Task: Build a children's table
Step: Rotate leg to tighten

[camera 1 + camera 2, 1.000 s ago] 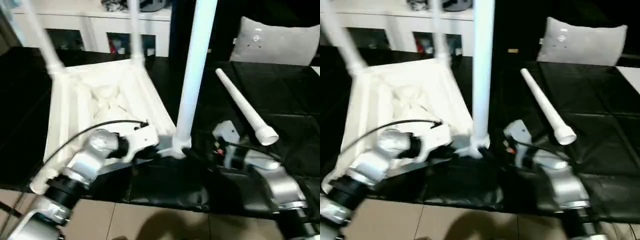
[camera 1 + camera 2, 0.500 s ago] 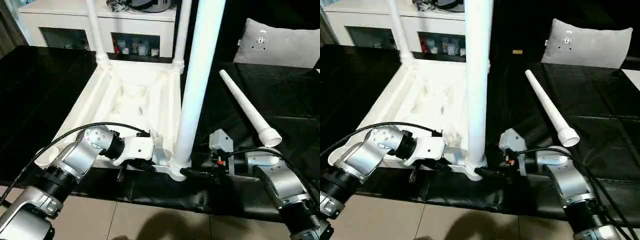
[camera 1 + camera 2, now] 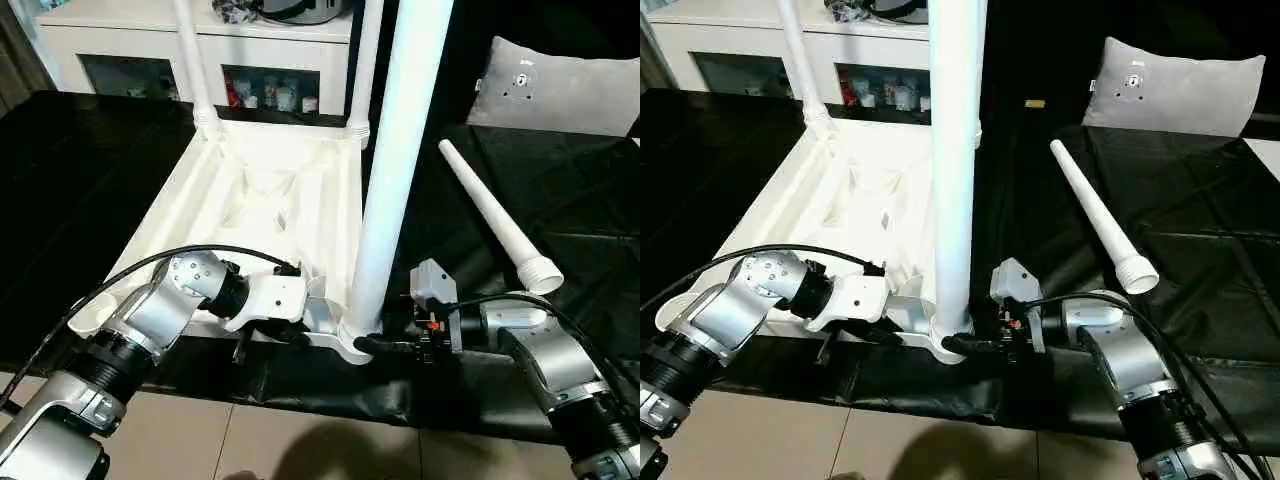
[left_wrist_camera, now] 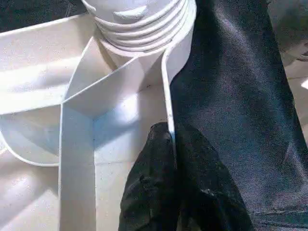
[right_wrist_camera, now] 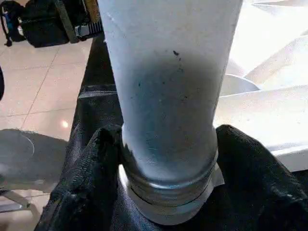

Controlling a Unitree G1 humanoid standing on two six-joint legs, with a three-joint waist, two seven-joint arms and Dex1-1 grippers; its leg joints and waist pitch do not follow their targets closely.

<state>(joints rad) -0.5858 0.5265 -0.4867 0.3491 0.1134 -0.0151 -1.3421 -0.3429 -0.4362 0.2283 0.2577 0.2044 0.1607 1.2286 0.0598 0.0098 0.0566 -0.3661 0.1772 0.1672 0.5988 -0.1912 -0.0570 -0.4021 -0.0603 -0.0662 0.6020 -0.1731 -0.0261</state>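
Since the frame a second earlier, the right pincer (image 3: 958,343) had slid in from beside the near leg (image 3: 397,170) until its two fingers (image 5: 86,178) sat against either side of the leg's threaded base, pinching it just above the corner socket. That leg stood upright in the near right corner of the upturned white tabletop (image 3: 270,200), which lay ribs-up on the black-covered table (image 3: 80,180). The left pincer (image 4: 174,159) was pressed together on the tabletop's thin near edge wall, close beside the same socket. Two more legs (image 3: 188,60) rose from the far corners, in front of the white cabinet (image 3: 130,40). A fourth, loose leg (image 3: 495,220) lay well apart to the right on open black cloth, its wide end toward the table's near edge, with the grey cushion-like panel (image 3: 560,85) beyond it.
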